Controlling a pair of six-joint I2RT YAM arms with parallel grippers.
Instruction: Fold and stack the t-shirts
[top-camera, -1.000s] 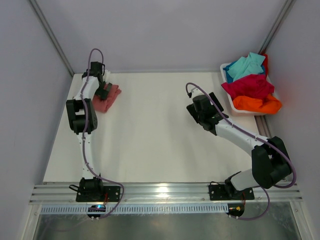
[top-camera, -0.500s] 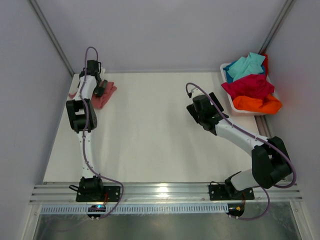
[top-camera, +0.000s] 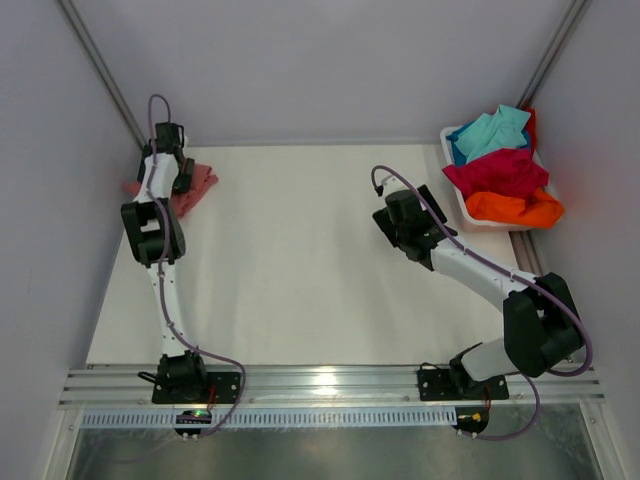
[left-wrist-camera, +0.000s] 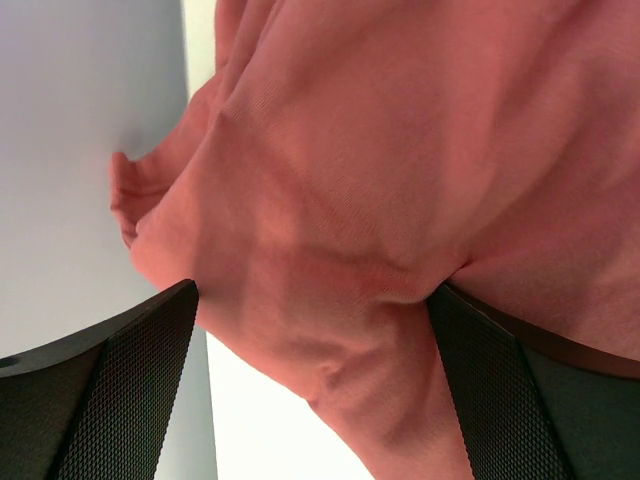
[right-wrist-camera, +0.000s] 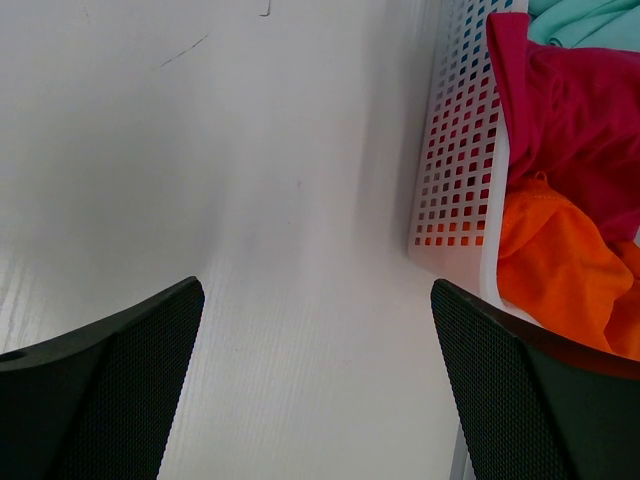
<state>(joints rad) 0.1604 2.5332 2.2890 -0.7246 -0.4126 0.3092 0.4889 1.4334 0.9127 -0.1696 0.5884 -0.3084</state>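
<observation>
The salmon-pink t-shirt (top-camera: 199, 187) lies bunched at the table's far left corner, against the left wall. My left gripper (top-camera: 182, 177) is over it with its jaws wide apart. In the left wrist view the pink cloth (left-wrist-camera: 400, 150) fills the space between the jaws of the left gripper (left-wrist-camera: 315, 295), which stand open and do not pinch it. My right gripper (top-camera: 432, 202) is open and empty over bare table, left of the tub, and also shows in the right wrist view (right-wrist-camera: 315, 290). The crimson (top-camera: 495, 170), orange (top-camera: 515, 208) and turquoise (top-camera: 490, 130) t-shirts lie piled in the tub.
The white perforated plastic tub (top-camera: 453, 188) stands at the far right, against the right wall; its wall (right-wrist-camera: 450, 150) shows close to my right gripper. Grey walls enclose the table on three sides. The arm bases sit on a metal rail at the near edge.
My left gripper has moved left toward the corner, and the pink t-shirt has shifted with it and bunched up. The right arm has not moved.
</observation>
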